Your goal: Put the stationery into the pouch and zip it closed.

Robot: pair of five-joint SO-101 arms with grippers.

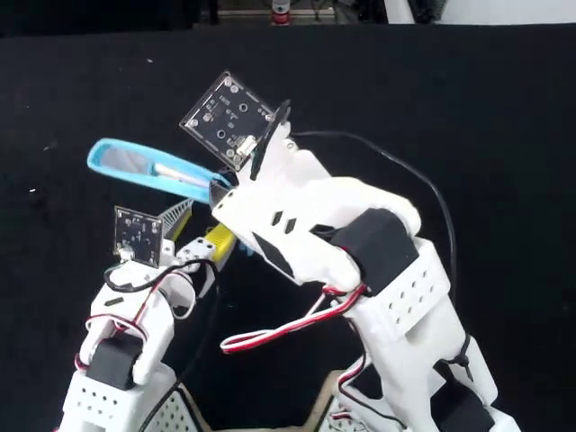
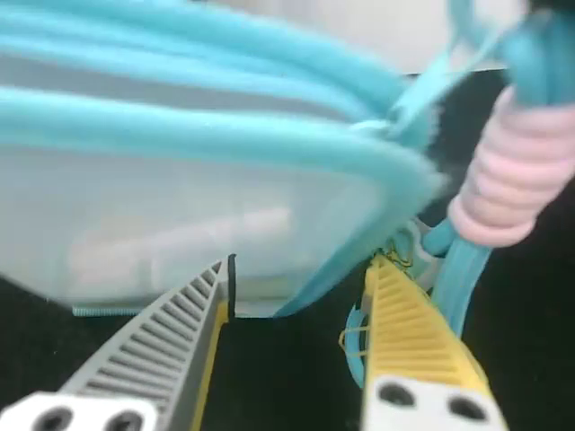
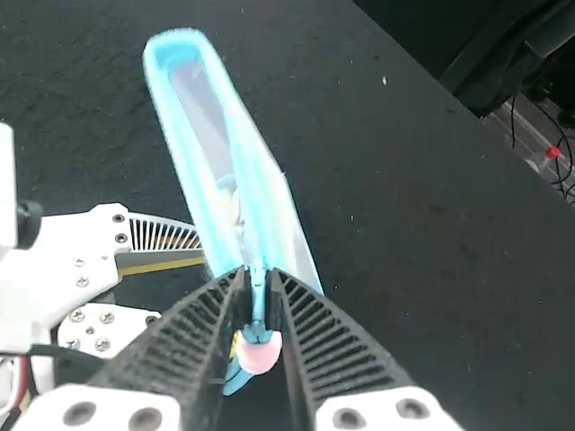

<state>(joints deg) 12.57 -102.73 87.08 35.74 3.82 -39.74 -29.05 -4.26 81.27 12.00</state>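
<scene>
The light blue pouch (image 1: 135, 165) with see-through sides is held up above the black table; pale stationery (image 2: 180, 244) shows faintly through its wall. My right gripper (image 3: 257, 301) is at the pouch's (image 3: 211, 153) near end, shut on the zip pull (image 3: 258, 352), a blue cord with a pink bead. In the high view the right gripper (image 1: 219, 190) sits at that same end. My left gripper (image 2: 299, 269) is open, its grey and yellow fingers (image 2: 413, 337) on either side of the pouch's (image 2: 180, 135) lower corner. The pink bead (image 2: 517, 175) hangs just beside it.
The black table (image 1: 468, 108) stretches wide to the right and far side of the pouch. The two arms cross close together at the pouch's near end. The left gripper (image 3: 148, 247) lies right beside my right fingers. Cables and gear sit past the table's far edge (image 3: 539, 135).
</scene>
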